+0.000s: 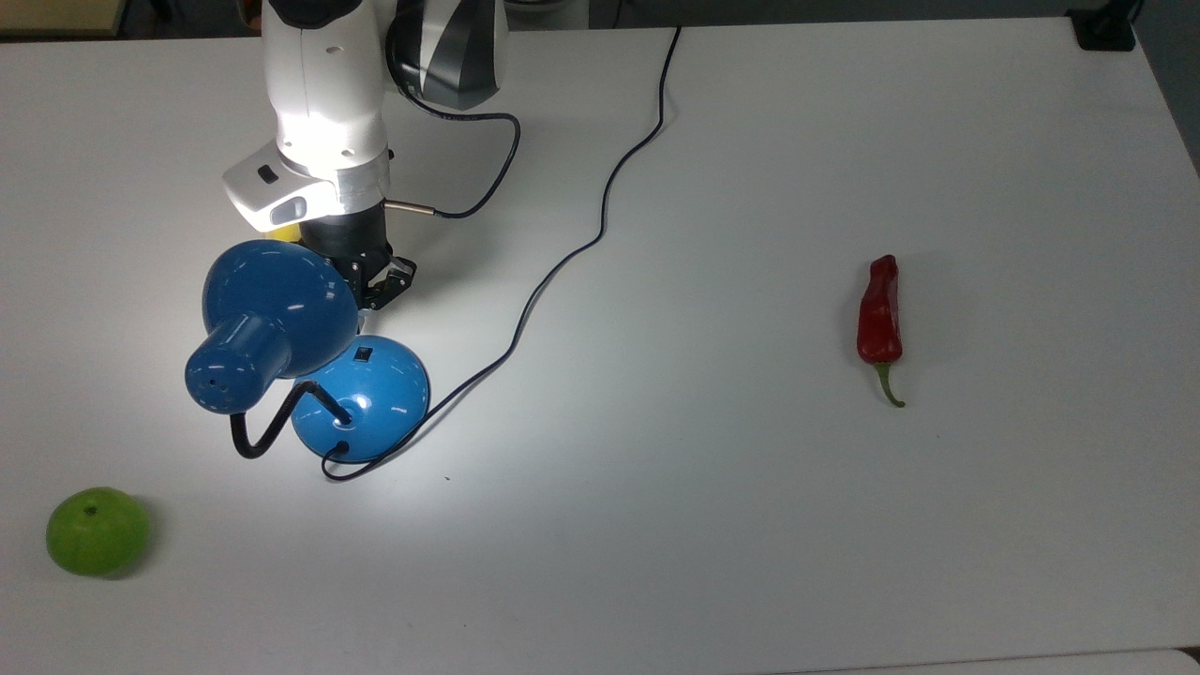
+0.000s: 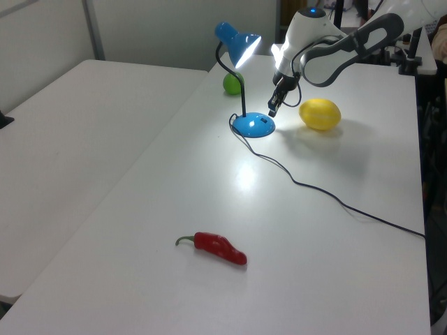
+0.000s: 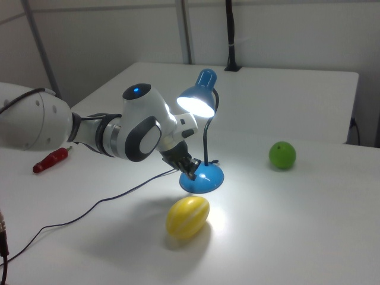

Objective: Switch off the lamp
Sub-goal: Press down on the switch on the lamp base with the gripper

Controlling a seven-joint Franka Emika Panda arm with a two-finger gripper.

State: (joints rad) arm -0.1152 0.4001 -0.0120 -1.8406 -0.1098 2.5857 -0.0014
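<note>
The blue lamp is lit and casts a bright pool on the white table. Its bell shade [image 1: 272, 300] leans over the domed base [image 1: 375, 398], where a small black switch [image 1: 364, 354] sits near the upper edge. A black bendy neck [image 1: 267, 431] joins them. My gripper [image 1: 367, 302] hangs just above the switch in the top view, partly hidden behind the shade, with its fingers together and nothing held. In the left view the gripper [image 2: 271, 110] hovers just above the base [image 2: 253, 125]. In the right view the gripper [image 3: 191, 172] is close to the base [image 3: 205, 178], below the glowing shade [image 3: 199, 102].
A yellow fruit [image 2: 320, 114] lies just beyond the gripper, away from the lamp. A green apple [image 1: 97, 531] sits at the top view's lower left. A red chilli [image 1: 879, 314] lies far right. The lamp's thin black cord [image 1: 562, 262] trails across the table.
</note>
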